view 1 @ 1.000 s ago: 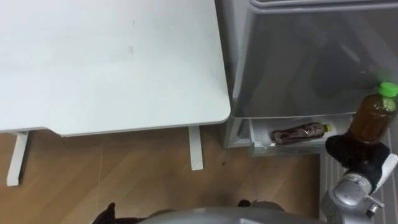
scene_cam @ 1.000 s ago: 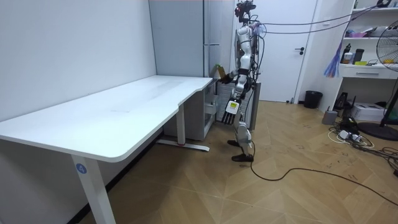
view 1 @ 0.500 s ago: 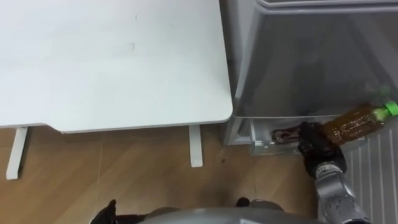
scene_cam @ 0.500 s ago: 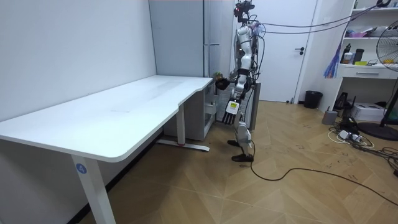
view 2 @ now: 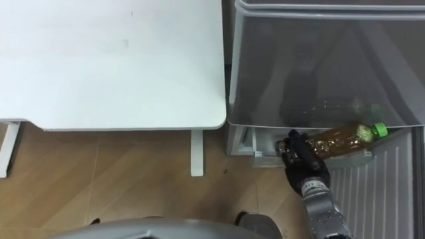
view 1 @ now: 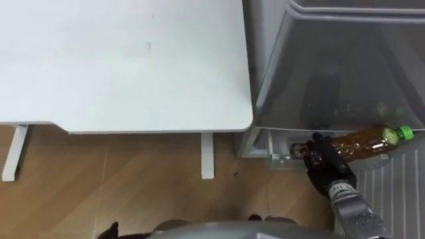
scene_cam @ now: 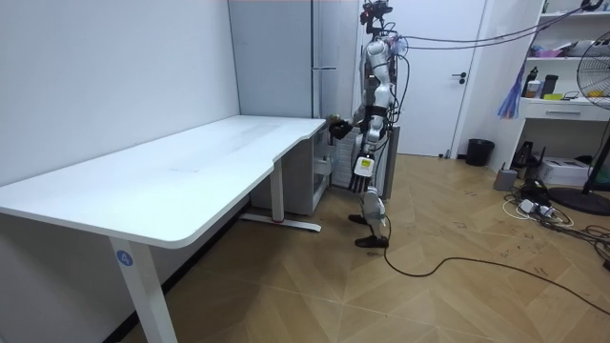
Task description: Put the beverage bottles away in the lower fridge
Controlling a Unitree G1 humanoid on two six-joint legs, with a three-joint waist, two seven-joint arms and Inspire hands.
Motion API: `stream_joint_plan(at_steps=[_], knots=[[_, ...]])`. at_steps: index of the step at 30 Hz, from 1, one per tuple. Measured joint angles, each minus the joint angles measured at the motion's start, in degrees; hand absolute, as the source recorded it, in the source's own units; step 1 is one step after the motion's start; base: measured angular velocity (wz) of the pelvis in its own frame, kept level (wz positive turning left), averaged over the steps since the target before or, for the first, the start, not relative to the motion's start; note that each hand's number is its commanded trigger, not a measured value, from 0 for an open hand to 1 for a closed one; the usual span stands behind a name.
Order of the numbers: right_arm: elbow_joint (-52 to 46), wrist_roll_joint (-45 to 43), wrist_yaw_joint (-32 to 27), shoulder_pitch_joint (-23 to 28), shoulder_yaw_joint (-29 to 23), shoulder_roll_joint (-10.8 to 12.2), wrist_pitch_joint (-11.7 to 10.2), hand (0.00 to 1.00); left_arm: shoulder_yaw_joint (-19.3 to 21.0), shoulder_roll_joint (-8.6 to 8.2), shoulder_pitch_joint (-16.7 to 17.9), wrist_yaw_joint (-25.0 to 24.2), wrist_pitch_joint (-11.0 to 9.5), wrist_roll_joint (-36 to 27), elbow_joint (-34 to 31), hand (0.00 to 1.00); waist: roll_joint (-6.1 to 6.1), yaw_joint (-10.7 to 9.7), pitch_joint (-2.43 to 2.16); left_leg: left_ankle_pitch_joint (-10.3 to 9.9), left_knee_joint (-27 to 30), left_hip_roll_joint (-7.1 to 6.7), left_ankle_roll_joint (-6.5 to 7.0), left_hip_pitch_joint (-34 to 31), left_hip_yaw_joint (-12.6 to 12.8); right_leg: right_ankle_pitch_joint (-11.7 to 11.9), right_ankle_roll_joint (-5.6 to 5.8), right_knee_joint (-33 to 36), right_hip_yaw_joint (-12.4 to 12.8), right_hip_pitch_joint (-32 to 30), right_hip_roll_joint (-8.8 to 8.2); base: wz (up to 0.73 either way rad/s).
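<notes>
Right hand (view 1: 327, 166) curled round base of tea bottle (view 1: 364, 142), bottle lying sideways, green cap (view 1: 405, 133) pointing right, at fridge's (view 1: 332, 66) lower opening, beside desk (view 1: 119, 66)

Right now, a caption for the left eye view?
Right hand holds a green-capped bottle sideways at the lower fridge opening.

**A:** Right arm was stretched out low in front, forearm coming in from the lower right, wrist in line with it.

**B:** And the right hand (view 1: 325, 162)?

**A:** Dark fingers were curled round the bottle (view 1: 362, 141), clamped on its bottom end.

**B:** The other side?

**A:** Left hand (scene_cam: 361, 168) hung by the hip, arm straight down. Body stood upright.
</notes>
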Motion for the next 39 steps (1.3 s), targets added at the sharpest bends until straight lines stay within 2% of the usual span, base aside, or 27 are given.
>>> stream_joint_plan(at_steps=[5, 11, 20, 29, 32, 35, 38, 39], knots=[[0.3, 4.7, 1.4, 0.1, -0.2, 0.9, 1.2, 1.0, -0.1, -0.03, -0.1, 0.5, 0.9, 0.0, -0.3, 0.0, 0.14, 0.0, -0.08, 0.0, 0.5, -0.01, -0.01, -0.8, -0.7, 0.0, -0.07, -0.1, -1.3, 0.0, -0.32, 0.08], [0.4, 7.2, 1.8, 0.3, -0.6, 1.0, 2.7, 1.0, 0.1, -0.65, -0.5, 0.7, 3.3, 0.0, -0.4, 0.0, 1.05, 0.0, -0.55, 0.0, 0.4, 0.02, -0.01, -0.4, -0.8, 0.1, -0.12, 0.0, -1.4, 0.0, -0.29, -0.01], [0.4, 9.7, 1.4, 0.2, -0.8, 1.1, 2.7, 1.0, -0.2, -1.34, -1.1, 1.5, 3.5, 0.0, -0.3, 0.0, 1.67, 0.3, -0.35, 0.0, 0.5, -0.05, 0.01, -0.2, -0.8, 0.1, -0.16, 0.3, -1.1, 0.3, -0.41, 0.0], [-1.3, 9.7, 0.1, 0.0, -1.8, 1.5, 2.7, 1.0, -0.5, -1.33, -1.0, 1.2, 3.5, 0.1, -0.3, 0.0, 2.15, -0.2, 0.18, 0.0, 0.8, -0.2, 0.01, -1.2, -1.2, 0.1, -0.12, 0.4, -1.2, -0.4, -0.58, 0.01], [-2.9, 9.9, -1.6, 0.0, -2.3, 1.5, 2.7, 1.0, -1.0, -1.35, -1.0, 0.4, 3.5, 0.0, -0.4, 0.0, 2.77, -0.3, 0.28, 0.0, 0.8, -0.27, 0.03, -2.0, -1.2, 0.1, -0.1, 0.8, -1.2, -1.2, -0.84, 0.0], [-3.6, 12.1, -2.2, -0.8, -2.9, 1.6, 2.6, 1.0, -1.0, -1.36, -1.2, 0.0, 3.5, 0.0, -0.4, 0.0, 3.15, -0.3, 0.35, 0.0, 2.6, -0.5, 0.04, -4.4, -1.5, -0.5, -0.06, 3.6, -1.2, -4.2, -1.97, 0.05], [-2.7, 13.9, -2.4, -3.4, -4.7, 1.9, 2.6, 1.0, -0.9, -1.39, -1.9, 0.0, 4.3, 0.0, -0.2, 0.0, 2.82, -0.2, 0.59, -0.2, 5.7, -1.43, 0.34, -8.8, -1.6, -1.8, -0.19, 8.6, -1.0, -9.3, -3.96, 0.09], [-1.1, 14.5, -2.6, -5.8, -5.6, 1.9, 2.6, 1.0, -1.1, -1.17, -2.7, 0.0, 4.7, 0.0, -0.1, 0.0, 2.35, -0.2, 0.91, -0.3, 7.5, -2.02, 0.53, -11.1, -1.6, -2.4, -0.32, 11.1, -0.8, -12.0, -5.05, 0.14]])
